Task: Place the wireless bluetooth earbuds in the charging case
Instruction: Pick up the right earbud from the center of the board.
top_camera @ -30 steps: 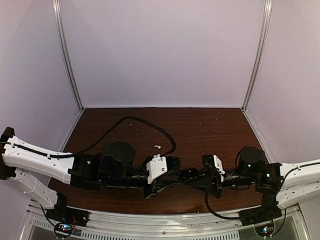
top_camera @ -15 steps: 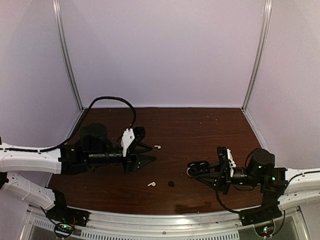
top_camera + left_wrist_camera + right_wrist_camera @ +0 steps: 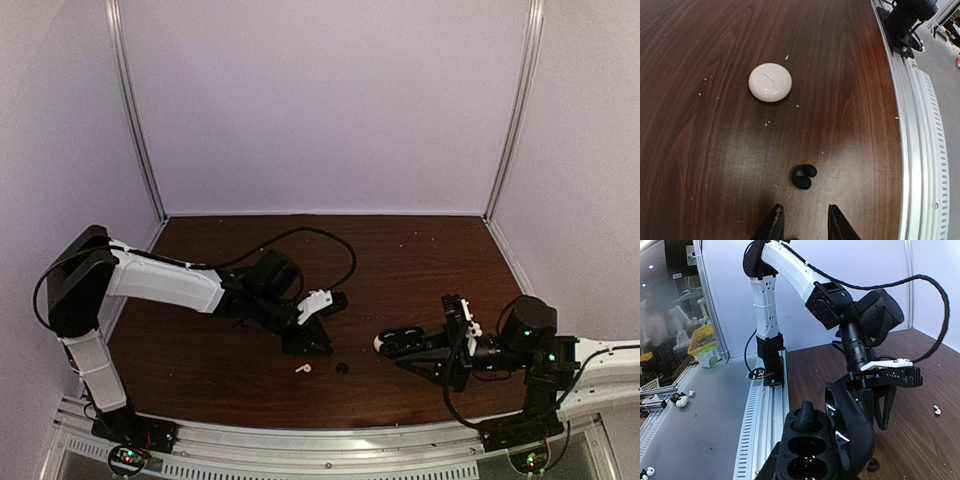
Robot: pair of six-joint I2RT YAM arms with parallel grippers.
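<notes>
A tiny black earbud lies on the wood table just ahead of my left gripper, which is open and empty, its tips low over the table. It also shows from above. A white stemmed earbud lies left of it. My right gripper is shut on the open black charging case, held above the table with its lid up. One black earbud sits in the case's far slot; the nearer slots look empty. Another white earbud lies on the table beyond.
A round white case, closed, lies on the table past the black earbud, close to the held black case. The metal rail runs along the table's near edge. The left arm's cable loops over the table behind.
My left arm has swung from the left side toward the middle and lowered its open gripper behind the black earbud. The right gripper still holds the open case, shifted slightly.
</notes>
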